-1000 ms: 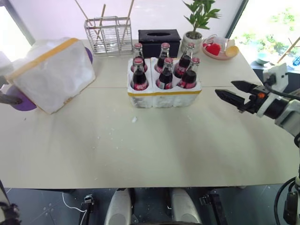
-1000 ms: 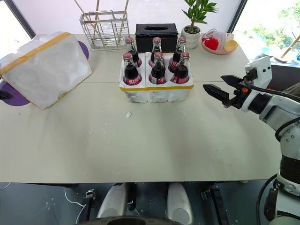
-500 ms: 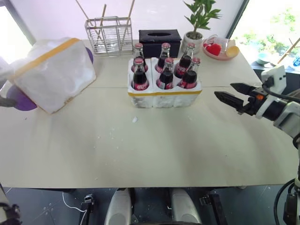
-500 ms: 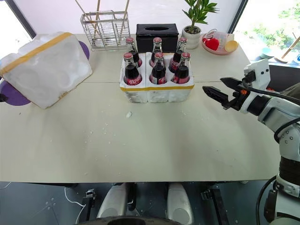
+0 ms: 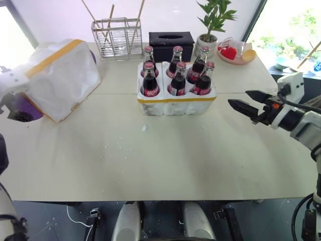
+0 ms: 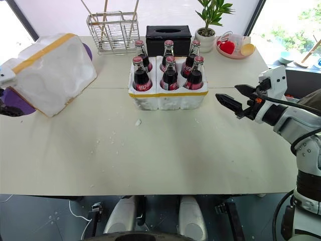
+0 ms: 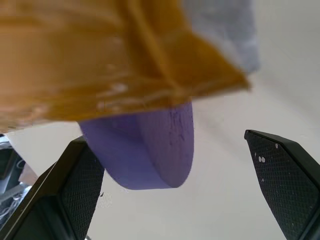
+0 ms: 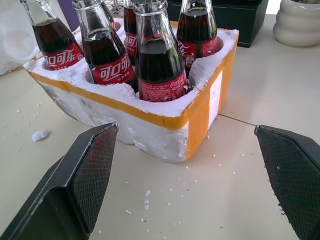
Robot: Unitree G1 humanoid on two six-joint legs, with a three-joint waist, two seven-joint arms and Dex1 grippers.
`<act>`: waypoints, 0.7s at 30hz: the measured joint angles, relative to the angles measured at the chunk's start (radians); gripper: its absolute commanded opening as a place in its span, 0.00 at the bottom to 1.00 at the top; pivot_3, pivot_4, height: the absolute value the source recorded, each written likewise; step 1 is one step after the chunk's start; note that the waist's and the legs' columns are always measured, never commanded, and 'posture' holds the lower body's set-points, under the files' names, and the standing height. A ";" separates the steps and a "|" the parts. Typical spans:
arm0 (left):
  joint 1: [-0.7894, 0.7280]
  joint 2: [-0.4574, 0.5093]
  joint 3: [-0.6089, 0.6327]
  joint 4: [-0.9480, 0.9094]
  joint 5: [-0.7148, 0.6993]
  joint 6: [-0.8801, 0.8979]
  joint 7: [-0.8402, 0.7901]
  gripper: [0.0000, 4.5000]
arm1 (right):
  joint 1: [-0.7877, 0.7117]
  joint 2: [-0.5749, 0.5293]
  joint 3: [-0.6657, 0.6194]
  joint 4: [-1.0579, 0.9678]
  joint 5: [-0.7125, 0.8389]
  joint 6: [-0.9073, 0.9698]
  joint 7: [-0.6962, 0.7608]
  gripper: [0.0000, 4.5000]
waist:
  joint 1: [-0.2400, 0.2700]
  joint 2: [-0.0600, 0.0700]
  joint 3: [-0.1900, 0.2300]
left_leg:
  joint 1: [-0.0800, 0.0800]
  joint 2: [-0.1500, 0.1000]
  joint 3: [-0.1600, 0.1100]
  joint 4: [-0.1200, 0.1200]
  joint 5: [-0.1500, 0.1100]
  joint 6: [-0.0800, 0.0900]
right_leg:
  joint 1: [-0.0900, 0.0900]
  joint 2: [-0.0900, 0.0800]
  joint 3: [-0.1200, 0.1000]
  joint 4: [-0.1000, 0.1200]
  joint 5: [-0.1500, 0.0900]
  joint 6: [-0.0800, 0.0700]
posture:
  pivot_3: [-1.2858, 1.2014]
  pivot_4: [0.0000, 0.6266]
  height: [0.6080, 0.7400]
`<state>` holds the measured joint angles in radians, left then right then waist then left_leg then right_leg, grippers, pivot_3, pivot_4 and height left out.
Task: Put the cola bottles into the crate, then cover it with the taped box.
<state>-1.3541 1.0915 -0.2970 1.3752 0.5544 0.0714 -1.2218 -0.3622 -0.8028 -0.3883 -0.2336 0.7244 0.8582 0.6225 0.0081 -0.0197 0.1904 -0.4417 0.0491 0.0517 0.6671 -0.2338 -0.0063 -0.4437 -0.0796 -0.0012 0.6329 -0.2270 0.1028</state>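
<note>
White arm [image 6: 296, 118] (black textured gripper [image 6: 231, 98])

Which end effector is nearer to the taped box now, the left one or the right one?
Left. The left end effector is open right at the taped box, by its yellow-taped rim. The right end effector is open far across the table, beyond the crate.

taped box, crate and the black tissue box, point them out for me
taped box [image 6: 52, 75], right eye view, on its white foam side below the yellow tape
crate [image 6: 168, 100], right eye view, on its front wall under the yellow band
black tissue box [image 5: 170, 47], left eye view, on its front face
</note>
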 measured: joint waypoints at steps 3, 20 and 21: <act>-0.011 -0.010 0.011 0.000 -0.005 0.006 0.059 1.00 | 0.006 0.001 0.000 -0.002 0.000 0.000 -0.002 1.00 | 0.000 0.000 0.000 | 0.000 0.000 0.000 0.000 0.000 0.000 | 0.000 0.000 0.000 0.000 0.000 0.000 | 0.52 0.24 1.00; -0.015 -0.030 0.046 0.000 -0.040 0.050 0.061 0.04 | 0.009 -0.001 0.001 -0.039 0.027 0.003 0.010 1.00 | 0.002 0.000 0.000 | 0.000 0.000 0.000 0.000 0.000 0.000 | 0.000 0.000 0.000 0.001 0.000 0.001 | 0.52 0.24 1.00; -0.014 -0.030 0.045 0.000 -0.039 0.048 0.062 0.04 | 0.009 -0.001 0.001 -0.040 0.033 0.009 0.014 1.00 | 0.002 0.000 0.000 | 0.000 0.000 0.000 0.000 0.000 0.000 | 0.000 0.000 0.000 0.001 0.001 0.001 | 0.52 0.24 1.00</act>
<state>-1.3677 1.0614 -0.2516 1.3757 0.5150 0.1191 -1.1599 -0.3533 -0.8042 -0.3873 -0.2735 0.7576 0.8668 0.6363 0.0101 -0.0198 0.1902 -0.4414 0.0490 0.0516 0.6674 -0.2337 -0.0063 -0.4434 -0.0796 -0.0012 0.6336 -0.2265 0.1036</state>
